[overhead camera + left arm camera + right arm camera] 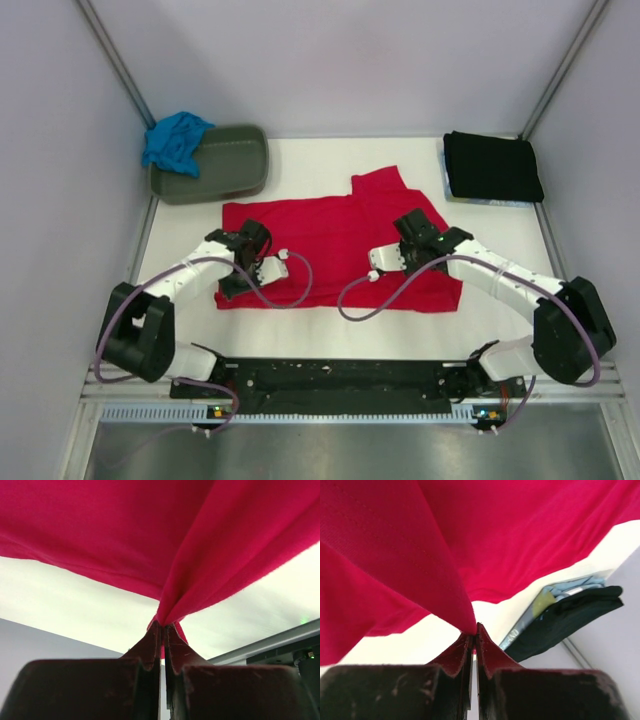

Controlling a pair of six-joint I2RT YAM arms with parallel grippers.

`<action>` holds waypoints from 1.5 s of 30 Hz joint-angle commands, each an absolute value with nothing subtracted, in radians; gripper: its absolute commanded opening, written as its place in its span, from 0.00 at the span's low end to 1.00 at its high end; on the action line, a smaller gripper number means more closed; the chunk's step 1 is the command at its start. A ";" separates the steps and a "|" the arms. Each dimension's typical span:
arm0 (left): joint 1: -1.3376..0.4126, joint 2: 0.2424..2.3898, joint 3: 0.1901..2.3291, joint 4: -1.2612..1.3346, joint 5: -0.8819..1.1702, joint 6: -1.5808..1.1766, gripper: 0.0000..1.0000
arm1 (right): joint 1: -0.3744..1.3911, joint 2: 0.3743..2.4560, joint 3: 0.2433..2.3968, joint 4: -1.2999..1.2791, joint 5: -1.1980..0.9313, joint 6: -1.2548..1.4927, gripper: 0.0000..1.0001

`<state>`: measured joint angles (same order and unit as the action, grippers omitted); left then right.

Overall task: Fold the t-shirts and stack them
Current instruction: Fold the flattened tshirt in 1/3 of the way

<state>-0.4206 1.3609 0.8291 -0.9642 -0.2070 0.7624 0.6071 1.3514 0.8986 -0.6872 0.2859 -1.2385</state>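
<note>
The red t-shirt (330, 240) lies spread across the middle of the table. My left gripper (248, 243) is over its left part, shut on a pinch of red cloth (200, 570) that hangs above the table from its tips. My right gripper (412, 232) is over its right part, shut on a pinch of red cloth (420, 555) in the same way. The black t-shirt (491, 167) lies folded at the back right and shows in the right wrist view (565, 620). The turquoise t-shirt (176, 141) is bunched on the tub's left rim.
A grey-green oval tub (222, 162) stands at the back left. A flat light-blue item (547, 600) lies under the black shirt. Grey walls close in the left, back and right sides. Purple cables loop from both arms over the shirt's near edge.
</note>
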 commanded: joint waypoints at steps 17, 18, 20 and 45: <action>-0.299 1.574 1.002 -0.881 -0.204 0.762 0.00 | 0.494 1.485 0.989 -0.413 0.227 -1.468 0.00; -0.299 1.581 1.011 -0.877 -0.206 0.762 0.00 | 0.489 1.488 0.989 -0.411 0.224 -1.468 0.00; -0.298 1.595 1.026 -0.876 -0.206 0.764 0.00 | 0.480 1.489 0.988 -0.411 0.219 -1.465 0.00; -0.126 1.703 1.193 -0.670 -0.331 0.712 0.42 | 0.449 1.623 1.065 -0.360 0.167 -1.365 0.00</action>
